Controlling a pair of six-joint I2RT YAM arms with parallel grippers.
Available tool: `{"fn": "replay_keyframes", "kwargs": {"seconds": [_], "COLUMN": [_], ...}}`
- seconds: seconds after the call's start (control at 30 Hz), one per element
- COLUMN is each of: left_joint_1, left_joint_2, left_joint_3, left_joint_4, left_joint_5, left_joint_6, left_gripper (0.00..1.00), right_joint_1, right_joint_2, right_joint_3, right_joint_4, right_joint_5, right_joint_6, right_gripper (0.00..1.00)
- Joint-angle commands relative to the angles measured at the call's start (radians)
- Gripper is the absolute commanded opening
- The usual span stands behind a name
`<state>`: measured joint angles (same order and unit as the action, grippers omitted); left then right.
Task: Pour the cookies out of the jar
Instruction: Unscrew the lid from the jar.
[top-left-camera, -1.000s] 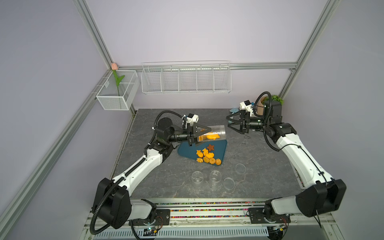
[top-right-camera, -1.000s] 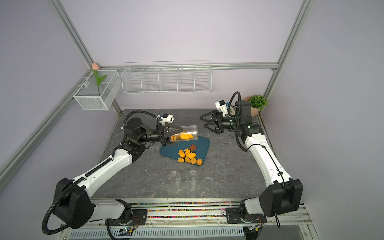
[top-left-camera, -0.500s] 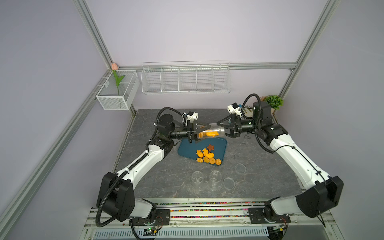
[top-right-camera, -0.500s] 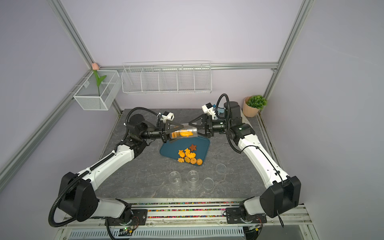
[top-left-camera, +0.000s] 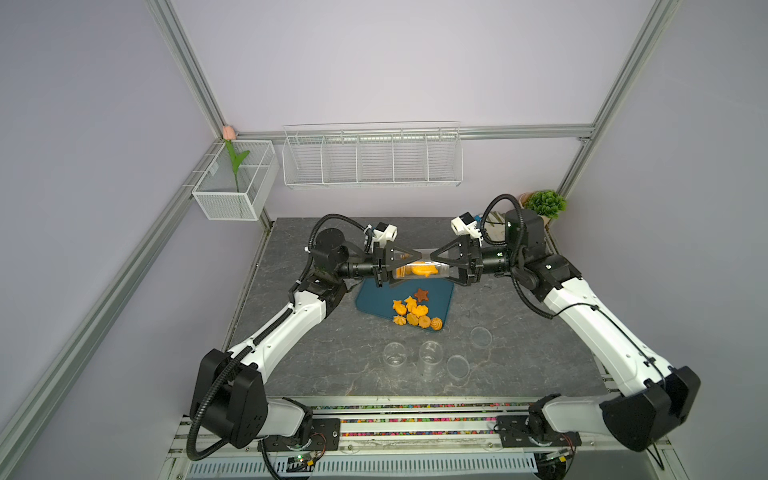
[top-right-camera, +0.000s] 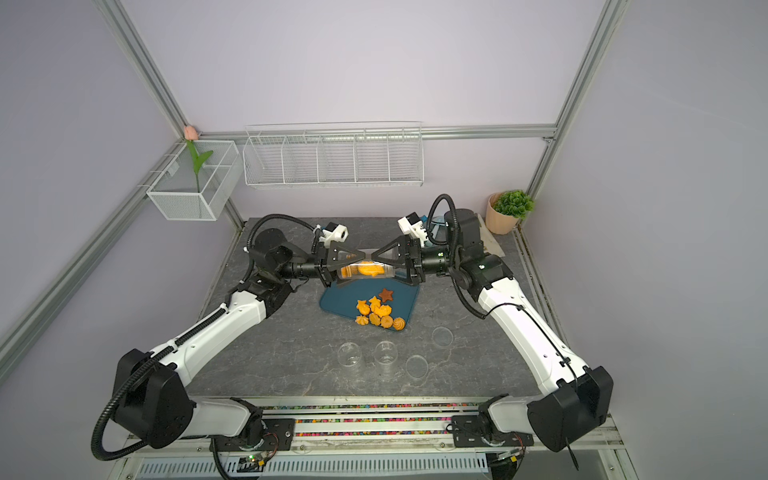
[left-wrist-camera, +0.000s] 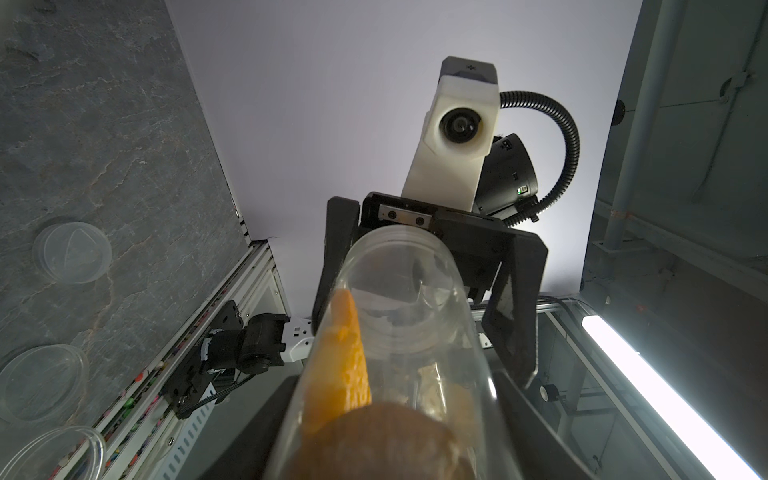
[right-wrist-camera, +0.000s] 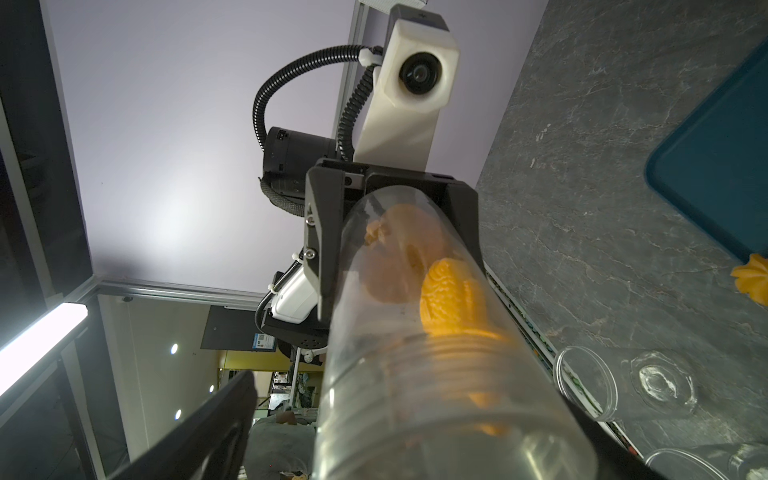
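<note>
Currently jar (top-left-camera: 422, 266) is lying level between both arms, left fingers (top-left-camera: 386, 251) clenching its closed end, right fingers (top-left-camera: 465, 251) standing released around its mouth end.

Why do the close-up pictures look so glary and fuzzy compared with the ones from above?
Left wrist view: a tube light flares white along one edge, and the brown blob nearest the lens is out of focus. Right wrist view: a bright strip blows out, and the jar blurs close to the lens. Both top views: soft, even light, with the cookies sharp on the tray.
</note>
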<state>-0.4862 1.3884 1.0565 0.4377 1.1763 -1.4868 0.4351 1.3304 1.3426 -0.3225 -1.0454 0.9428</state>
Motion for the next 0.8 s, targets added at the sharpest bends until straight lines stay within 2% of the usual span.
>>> {"fn": "replay_keyframes", "kwargs": {"seconds": [0.0,0.5,0.77], "left_joint_1": [0.001,-0.002,-0.004], "left_joint_2": [-0.032,-0.073,-0.067], "left_joint_3": [-0.019,-0.055,-0.055], "left_joint_4": [-0.001,-0.060,-0.063], "left_joint_5": [-0.007,0.002,0.006], "left_joint_6": [0.013,0.049,0.048], "left_gripper": [0.62,0.62,0.62], "right_joint_1": [0.010,0.010,0.008], "right_joint_2": [-0.048,-0.072,-0.075], "right_joint_3": [-0.022,-0.029,-0.035], "right_joint_4": [-0.029,-0.034,-0.009], "right_joint_5": [-0.050,-0.086,-0.117], "right_joint_6": [0.028,0.005,0.007], "right_gripper": [0.98,0.84,0.84]}}
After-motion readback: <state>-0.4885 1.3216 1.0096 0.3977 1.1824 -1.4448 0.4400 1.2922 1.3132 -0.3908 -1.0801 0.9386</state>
